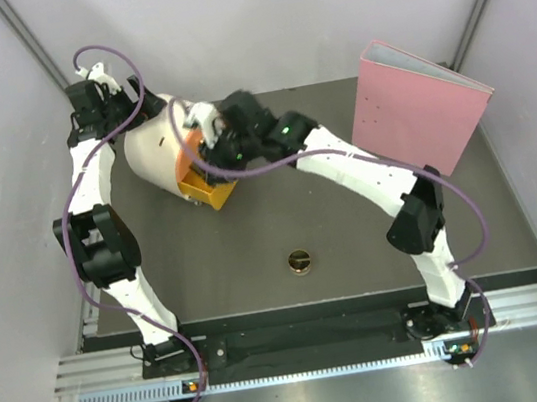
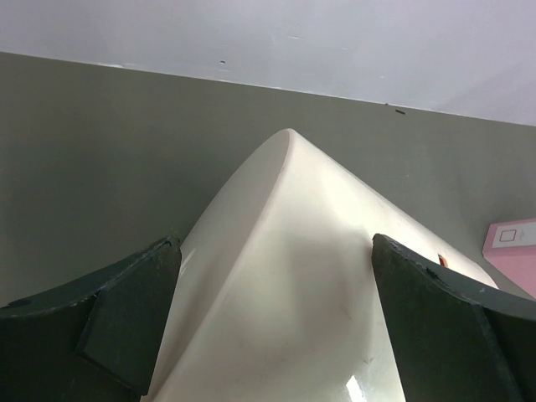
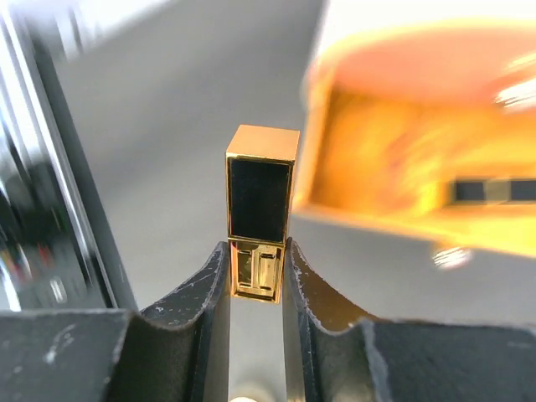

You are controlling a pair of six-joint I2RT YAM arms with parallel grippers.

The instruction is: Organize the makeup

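Right wrist view: lipstick case (image 3: 261,201) pinched beside the orange drawer (image 3: 419,159).
The right tool (image 3: 255,266) was clamped on the gold-and-black lipstick case, held upright. The left tool (image 2: 276,285) stood spread wide astride the cream drawer box (image 2: 293,251). A round gold compact (image 1: 300,260) lay nearer on the counter (image 1: 378,255).

My right claw (image 3: 255,251) has dark fingers flecked with pale scratches. Its lipstick case (image 3: 261,209) is shiny gold with a glossy black panel. The drawer box (image 1: 152,150) is cream and its drawer front (image 1: 208,185) is orange-yellow. The compact (image 1: 300,260) is gold, the binder (image 1: 419,110) pink, and the surface (image 1: 355,239) dull dark grey. My arms (image 1: 355,173) are white with black joints.
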